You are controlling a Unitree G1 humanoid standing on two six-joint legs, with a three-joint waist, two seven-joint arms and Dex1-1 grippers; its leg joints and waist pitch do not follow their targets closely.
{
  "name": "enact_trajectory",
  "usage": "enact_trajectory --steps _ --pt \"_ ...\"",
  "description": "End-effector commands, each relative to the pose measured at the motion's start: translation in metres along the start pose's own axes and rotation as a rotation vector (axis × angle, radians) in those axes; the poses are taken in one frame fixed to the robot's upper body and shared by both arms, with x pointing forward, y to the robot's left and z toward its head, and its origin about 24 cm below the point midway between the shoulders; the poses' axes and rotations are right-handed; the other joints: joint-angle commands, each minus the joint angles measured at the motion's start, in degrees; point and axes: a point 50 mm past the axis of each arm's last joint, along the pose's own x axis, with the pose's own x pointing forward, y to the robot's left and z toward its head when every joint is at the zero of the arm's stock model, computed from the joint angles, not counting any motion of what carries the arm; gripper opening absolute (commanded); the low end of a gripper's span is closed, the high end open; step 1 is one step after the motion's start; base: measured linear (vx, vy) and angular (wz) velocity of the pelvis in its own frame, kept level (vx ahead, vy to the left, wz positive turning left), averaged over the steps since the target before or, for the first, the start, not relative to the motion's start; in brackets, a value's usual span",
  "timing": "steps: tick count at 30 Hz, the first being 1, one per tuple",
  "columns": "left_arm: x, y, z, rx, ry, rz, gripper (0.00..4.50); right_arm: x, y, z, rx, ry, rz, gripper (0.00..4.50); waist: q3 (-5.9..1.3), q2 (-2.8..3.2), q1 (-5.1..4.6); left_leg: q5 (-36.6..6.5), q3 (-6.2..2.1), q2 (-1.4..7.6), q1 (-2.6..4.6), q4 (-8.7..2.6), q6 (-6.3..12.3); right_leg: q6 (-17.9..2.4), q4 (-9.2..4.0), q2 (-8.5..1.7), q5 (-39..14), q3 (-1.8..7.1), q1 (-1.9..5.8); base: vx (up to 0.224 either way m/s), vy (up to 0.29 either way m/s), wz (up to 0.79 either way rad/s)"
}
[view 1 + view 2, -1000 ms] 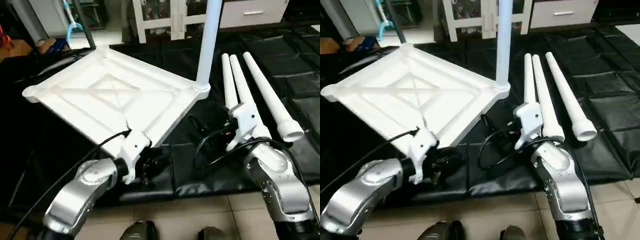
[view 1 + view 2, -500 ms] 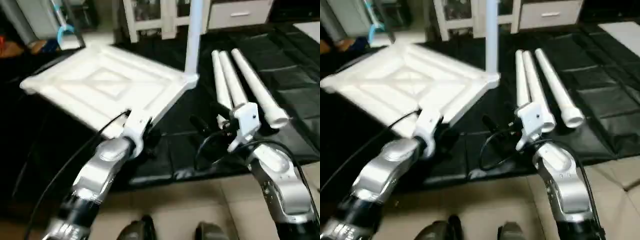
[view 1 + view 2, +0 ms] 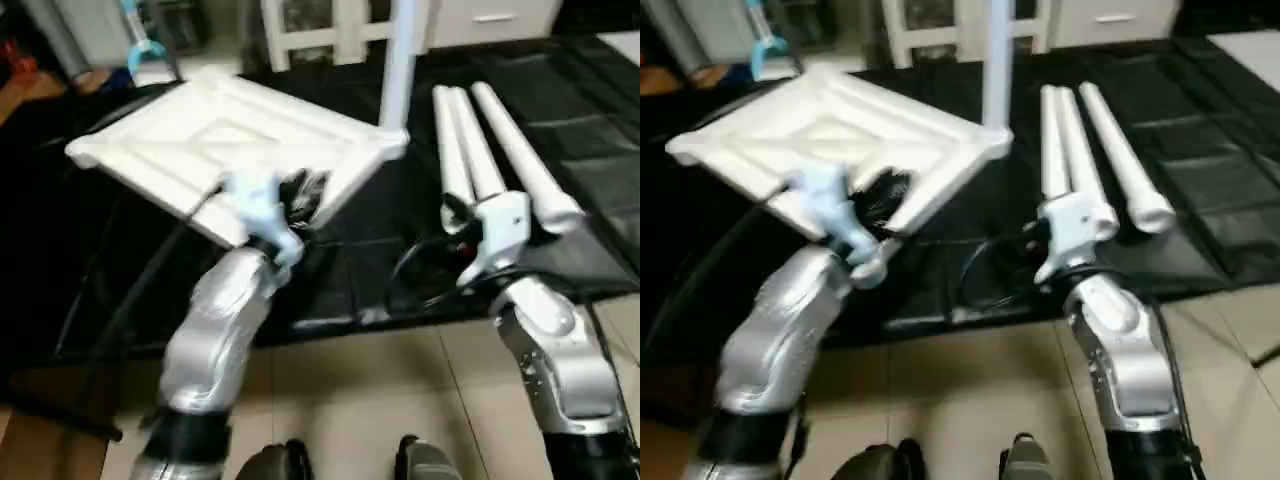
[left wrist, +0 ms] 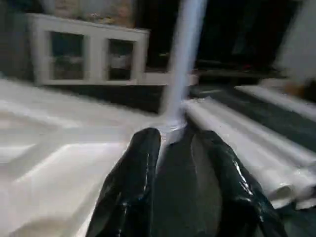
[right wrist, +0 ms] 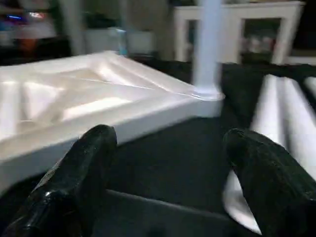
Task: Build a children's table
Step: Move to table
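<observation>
Upside down on the black mat (image 3: 600, 130): a white tabletop (image 3: 180, 140), ribs of the underside facing up in a crossed pattern, round sockets at the corners. One white leg (image 3: 402, 60) already upright in the corner socket nearest the loose legs. Three more loose legs (image 3: 490, 150) flat on the mat beside that corner, side by side, the right one a little apart, wide ends toward the mat's near edge.

Left gripper (image 4: 170, 163) above the tabletop's near edge, black fingers (image 4: 133, 187) only a little apart, nothing between them, pointing toward the upright leg. Right gripper (image 5: 168, 163) wide open, empty, low over the mat between the tabletop's near corner and the loose legs.

Beyond the mat's far edge, a white cabinet (image 3: 330, 25) with glass doors and a drawer. Pale floor tiles (image 3: 380, 380) in front of the near edge. Black cables (image 3: 420, 270) looping off the right wrist, across the mat between the tabletop and the loose legs.
</observation>
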Motion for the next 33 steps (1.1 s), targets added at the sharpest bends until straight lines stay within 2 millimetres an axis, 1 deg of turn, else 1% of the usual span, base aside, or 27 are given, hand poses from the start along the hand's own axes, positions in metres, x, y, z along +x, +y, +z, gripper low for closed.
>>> enact_trajectory --steps 1,2,3,4,5,6,7,8,9,10,11,12,14,15,16,17,18,19,20,21,22,23,24,25,26,27,33 --pt "-0.014 0.017 0.006 0.027 -0.017 0.146 1.4 0.003 0.001 0.0 0.006 0.015 -0.018 3.86 -4.02 -3.95 1.92 -31.71 1.24 2.35 5.84 -0.71 -3.01 0.82 -8.76 -1.18 -38.02 3.44 -3.67 -0.082 -0.111 0.27" --pt "-0.021 0.023 0.006 0.038 -0.021 0.198 1.4 0.003 0.002 0.0 0.01 0.013 -0.014 3.86 -2.67 -5.05 0.51 -18.53 -0.39 -0.75 9.27 9.16 0.03 0.16 -15.08 -5.12 -52.39 2.83 -7.79 -0.02 -0.134 0.26" --pt "-0.027 0.027 0.006 0.048 -0.025 0.234 1.4 0.004 0.004 0.001 0.015 0.01 -0.006 3.86 -2.29 -3.48 0.27 -5.71 -4.24 -1.07 1.7 8.16 2.09 -1.71 -12.35 -6.33 -50.13 6.37 -0.33 0.053 -0.045 -0.13" --pt "-0.035 0.033 0.003 0.051 -0.023 0.269 1.4 0.003 0.008 0.001 0.014 0.003 0.012 3.86 -3.09 -2.63 1.91 -11.06 -4.35 2.31 0.65 1.73 0.19 -3.17 -7.86 -4.1 -35.75 4.18 3.22 0.053 -0.045 -0.13" --pt "-0.037 0.033 0.002 0.051 -0.022 0.274 1.4 0.003 0.008 0.001 0.013 0.002 0.016 3.86 -3.09 -2.63 1.91 -11.06 -4.35 2.31 0.65 1.73 0.19 -3.17 -7.86 -4.1 -35.75 4.18 3.22 0.0 0.0 0.0" --pt "-0.049 0.039 -0.006 0.056 -0.001 0.321 1.4 0.0 0.013 -0.001 0.006 -0.004 0.042 3.86 -4.1 -2.16 0.4 -22.43 -3.31 4.43 4.45 -1.57 -0.84 -7.57 -5.8 1.88 -8.74 1.87 -0.05 -0.111 -0.069 0.37" --pt "-0.057 0.041 -0.012 0.067 0.017 0.336 1.4 -0.004 0.017 -0.004 -0.006 -0.003 0.067 3.86 -4.29 -1.13 0.21 -24.89 -2.85 5.18 3.56 -2.45 -0.59 -9.3 -5.19 1.51 -1.36 1.69 0.87 -0.111 -0.069 0.37" --pt "-0.063 0.042 -0.016 0.082 0.034 0.338 1.4 -0.007 0.02 -0.006 -0.017 -0.001 0.091 3.86 -3.83 -1.72 -0.12 -28.09 -2.35 5.21 3.07 -2.99 -0.17 -8.91 -5.7 1.37 -3.36 1.39 1.02 -0.067 -0.029 0.1" --pt "-0.069 0.041 -0.019 0.105 0.049 0.339 1.4 -0.009 0.023 -0.01 -0.025 0.001 0.108 3.86 -3.05 -2.18 -0.47 -35.58 -1.93 4.94 3.18 -3.29 -0.71 -6.62 -6.81 0.9 -14.67 0.87 0.74 0.0 0.0 0.0" --pt "-0.07 0.041 -0.02 0.109 0.051 0.339 1.4 -0.009 0.023 -0.01 -0.026 0.001 0.11 3.86 -2.95 -2.5 -0.63 -38.66 -1.66 4.2 4.35 -2.67 -1.61 -3.66 -8.21 0.65 -24.77 0.61 -0.31 0.0 0.0 0.0" --pt "-0.069 0.039 -0.019 0.112 0.047 0.34 1.4 -0.008 0.022 -0.01 -0.02 0.001 0.099 3.86 -2.95 -2.5 -0.63 -38.66 -1.66 4.2 4.35 -2.67 -1.61 -3.66 -8.21 0.65 -24.77 0.61 -0.31 0.0 0.0 0.0" --pt "-0.066 0.036 -0.014 0.101 0.032 0.354 1.4 -0.004 0.019 -0.01 0.011 -0.001 0.063 3.86 -2.91 -2.89 -0.75 -38.67 -1.85 4.07 4.74 -2.58 -1.72 -1.28 -9.2 0.75 -27.24 0.03 -0.5 -0.055 0.003 0.01" --pt "-0.063 0.034 -0.012 0.093 0.023 0.374 1.4 -0.001 0.02 -0.008 0.04 -0.006 0.054 3.86 -2.62 -2.49 -0.99 -40.62 -2.43 4.75 3.46 -4.12 -1.28 -0.54 -8.68 0.98 -23.19 -1.03 1.12 -0.056 0.005 -0.04" --pt "-0.061 0.031 -0.01 0.103 0.016 0.37 1.4 0.0 0.024 -0.008 0.041 0.001 0.073 3.86 -2.29 -1.99 -0.94 -43.97 -2.53 5.47 2.83 -5.6 -1.14 -0.24 -7.83 1.4 -20.53 -1.87 2.01 -0.072 -0.002 -0.06" --pt "-0.059 0.029 -0.009 0.112 0.01 0.361 1.4 0.001 0.026 -0.009 0.037 0.006 0.087 3.86 -1.82 -1.25 -0.61 -49.67 -2.11 7.02 1.13 -8.69 -1.42 -1.16 -3.47 2.22 -14.36 -2.88 3.83 -0.072 -0.002 -0.06" --pt "-0.059 0.028 -0.009 0.115 0.006 0.356 1.4 0.001 0.028 -0.009 0.035 0.008 0.094 3.86 -1.82 -1.25 -0.61 -49.67 -2.11 7.02 1.13 -8.69 -1.42 -1.16 -3.47 2.22 -14.36 -2.88 3.83 -0.109 -0.035 0.11" --pt "-0.058 0.025 -0.009 0.126 0.007 0.339 1.4 0.0 0.03 -0.011 0.032 0.017 0.108 3.86 -2.15 -1.88 3.94 -49.78 1.43 8.38 -2.44 -10.96 0.42 -1.48 5.5 1.95 -5.53 -0.15 5.67 -0.043 -0.133 0.3" --pt "-0.058 0.023 -0.009 0.139 0.01 0.326 1.4 -0.001 0.032 -0.012 0.03 0.024 0.117 3.86 -3.54 -6.25 2.97 -33.01 2.22 4.41 6.05 -0.35 -1.85 4.41 -5.63 0.2 -37.42 4.15 -2.78 -0.043 -0.133 0.3" --pt "-0.058 0.021 -0.009 0.156 0.006 0.315 1.4 -0.001 0.033 -0.013 0.028 0.026 0.123 3.86 -3.03 -5.69 2.46 -20.13 0.62 2.23 8.13 6.75 0.05 3.39 -12.18 -4.52 -56.18 4.84 -5.94 0.074 -0.192 0.24" --pt "-0.058 0.021 -0.009 0.162 0.004 0.31 1.4 -0.002 0.033 -0.013 0.027 0.025 0.125 3.86 -4.49 -5.07 2.84 -3.66 -1.81 0.89 1.87 5.58 2.4 3.55 -10.22 -3.97 -56.47 8.83 0.56 0.125 -0.115 0.01" --pt "-0.058 0.02 -0.01 0.162 0.007 0.306 1.4 -0.002 0.033 -0.013 0.026 0.024 0.123 3.86 -4.17 -4.39 3.85 -3.24 -1.88 3.42 1.02 0.84 0.52 1.3 -7.08 -1.97 -38.83 6.4 1.26 0.125 -0.115 0.01" --pt "-0.057 0.02 -0.01 0.171 0.008 0.302 1.4 -0.002 0.033 -0.013 0.027 0.02 0.118 3.86 -4.17 -4.39 3.85 -3.24 -1.88 3.42 1.02 0.84 0.52 1.3 -7.08 -1.97 -38.83 6.4 1.26 0.059 -0.055 0.16" --pt "-0.057 0.019 -0.01 0.17 0.008 0.293 1.4 -0.002 0.033 -0.012 0.028 0.018 0.114 3.86 -5.72 -3.98 3.05 -7.39 -0.94 4.44 3.1 -0.11 0.15 -3.64 -4.86 1.53 -12.21 4.55 -0.08 -0.032 -0.041 0.26" --pt "-0.056 0.019 -0.009 0.158 0.007 0.286 1.4 -0.002 0.032 -0.012 0.028 0.016 0.112 3.86 -6.13 -3.0 3.14 -7.08 -1.0 4.86 2.73 -0.32 0.29 -5.76 -4.3 1.43 -6.53 4.37 0.38 -0.032 -0.041 0.26" --pt "-0.056 0.018 -0.009 0.128 0.002 0.291 1.4 -0.002 0.031 -0.011 0.027 0.015 0.109 3.86 -5.91 -2.43 2.62 -10.4 -0.7 5.28 1.83 -0.66 0.08 -8.81 -4.58 1.49 -3.86 4.04 0.36 0.0 0.0 0.0" --pt "-0.056 0.018 -0.009 0.117 0.007 0.292 1.4 -0.002 0.031 -0.011 0.026 0.015 0.108 3.86 -6.13 -2.63 2.31 -12.39 -0.56 5.14 1.23 -0.65 -0.63 -10.45 -4.37 1.31 -2.54 3.82 0.92 0.0 0.0 0.0" --pt "-0.053 0.011 -0.007 0.126 0.009 0.217 1.4 -0.003 0.027 -0.011 0.023 0.013 0.094 3.86 -6.65 -2.47 2.45 -8.32 -0.18 5.22 0.57 -0.39 2.94 -12.52 -4.46 0.81 4.35 3.4 1.46 0.0 0.0 0.0"
